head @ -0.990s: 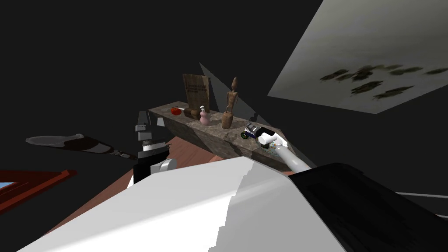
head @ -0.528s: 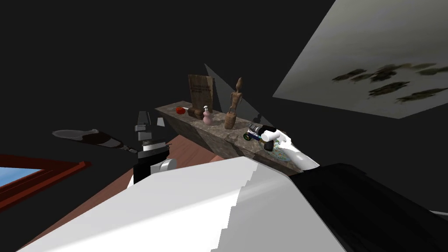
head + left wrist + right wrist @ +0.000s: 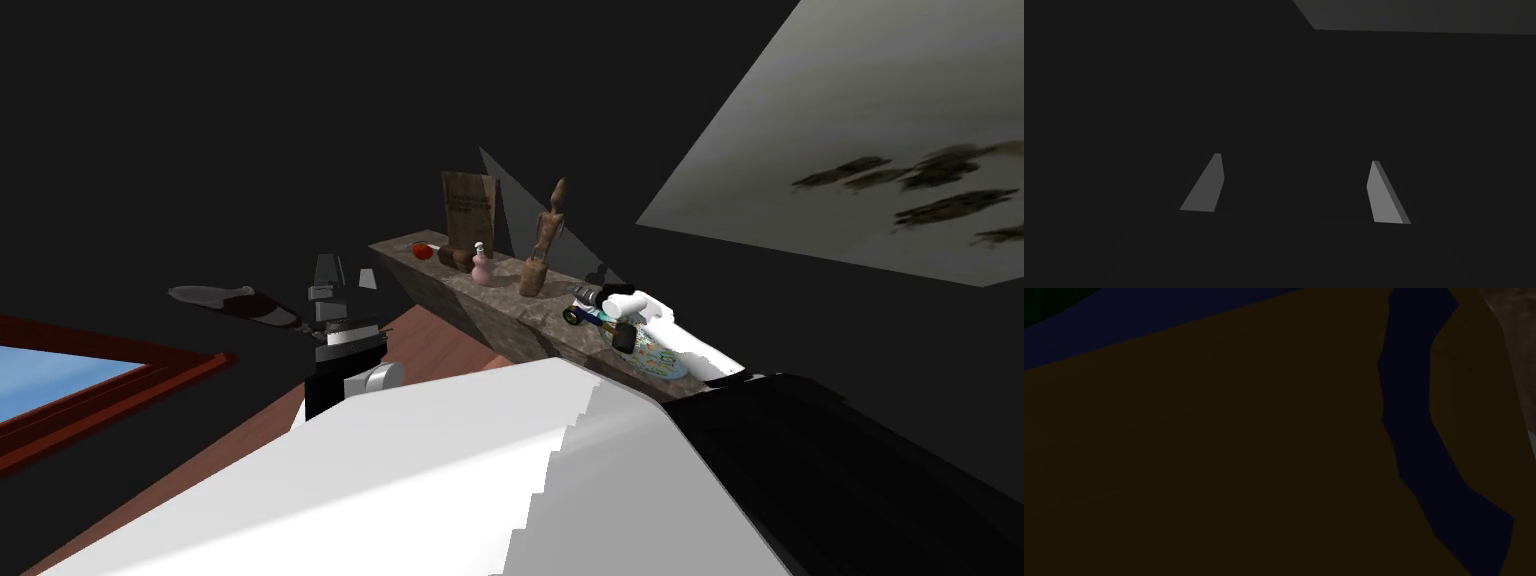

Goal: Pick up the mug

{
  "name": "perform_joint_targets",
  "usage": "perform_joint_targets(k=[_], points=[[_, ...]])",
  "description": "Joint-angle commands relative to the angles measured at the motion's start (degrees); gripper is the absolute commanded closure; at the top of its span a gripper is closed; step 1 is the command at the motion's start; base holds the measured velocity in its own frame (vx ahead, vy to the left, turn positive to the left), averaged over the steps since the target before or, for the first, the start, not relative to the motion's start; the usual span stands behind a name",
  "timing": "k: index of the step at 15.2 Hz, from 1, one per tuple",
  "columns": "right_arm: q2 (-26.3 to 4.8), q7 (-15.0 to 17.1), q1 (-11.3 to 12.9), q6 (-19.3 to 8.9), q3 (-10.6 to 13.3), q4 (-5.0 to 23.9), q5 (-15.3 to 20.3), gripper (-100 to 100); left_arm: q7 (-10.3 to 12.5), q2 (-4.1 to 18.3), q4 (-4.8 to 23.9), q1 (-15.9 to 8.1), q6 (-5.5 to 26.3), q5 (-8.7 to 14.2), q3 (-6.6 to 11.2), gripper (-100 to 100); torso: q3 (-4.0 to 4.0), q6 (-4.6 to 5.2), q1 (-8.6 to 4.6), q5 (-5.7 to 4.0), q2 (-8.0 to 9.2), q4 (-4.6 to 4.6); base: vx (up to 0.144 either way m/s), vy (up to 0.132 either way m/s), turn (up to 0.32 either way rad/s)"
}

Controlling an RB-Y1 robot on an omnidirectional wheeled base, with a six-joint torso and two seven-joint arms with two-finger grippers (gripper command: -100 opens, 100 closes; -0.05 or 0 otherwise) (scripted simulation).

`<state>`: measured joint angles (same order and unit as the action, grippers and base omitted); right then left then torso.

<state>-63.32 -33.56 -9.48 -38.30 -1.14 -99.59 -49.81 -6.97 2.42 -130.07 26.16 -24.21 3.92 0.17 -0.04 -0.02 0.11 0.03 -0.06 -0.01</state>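
A toy car, small and dark with green and blue parts, sits on the stone shelf (image 3: 520, 320) beside a patterned plate (image 3: 662, 362). My right gripper (image 3: 598, 302) is at the toy car, its white forearm lying over the plate. The right wrist view presses up against a dark brown surface (image 3: 1224, 448) with a dark blue band (image 3: 1419, 438); I take it for the toy car. None of that hand's fingers can be seen. My left gripper (image 3: 335, 275) hangs raised to the left of the shelf, open (image 3: 1295, 158) and empty.
Further along the shelf stand a wooden figure (image 3: 543, 245), a pink bottle (image 3: 482, 267), a brown board (image 3: 468, 212) and a red thing (image 3: 422, 250). Below the shelf lies reddish-brown floor (image 3: 440, 345). A red-framed window (image 3: 90, 375) is at the left.
My head view has swung, bringing more of the window in. My right arm has moved up, uncovering more of the plate and the toy car. The left arm has not moved.
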Motion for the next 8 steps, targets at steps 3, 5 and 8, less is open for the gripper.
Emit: perform_joint_targets(k=[3,5,8], points=[[-3.7,-2.8,1.2,-5.3,1.1,3.2,-4.1,-100,0.0,0.0,0.0,0.0,0.0,0.0,0.00,0,-0.01,-0.01,0.02,0.01,-0.02,0.00,0.012,0.025,0.155],[-5.6,-4.1,1.7,-7.4,1.7,4.7,-6.2,-100,0.0,0.0,0.0,0.0,0.0,0.0,0.00,0,-0.01,0.03,0.01,0.00,-0.01,0.00,0.009,0.020,0.069],[-7.3,-5.4,2.1,-10.4,2.3,6.3,-8.2,-100,0.0,0.0,0.0,0.0,0.0,0.0,0.00,0,0.00,0.03,0.00,0.00,0.00,0.00,0.009,0.018,0.088]])
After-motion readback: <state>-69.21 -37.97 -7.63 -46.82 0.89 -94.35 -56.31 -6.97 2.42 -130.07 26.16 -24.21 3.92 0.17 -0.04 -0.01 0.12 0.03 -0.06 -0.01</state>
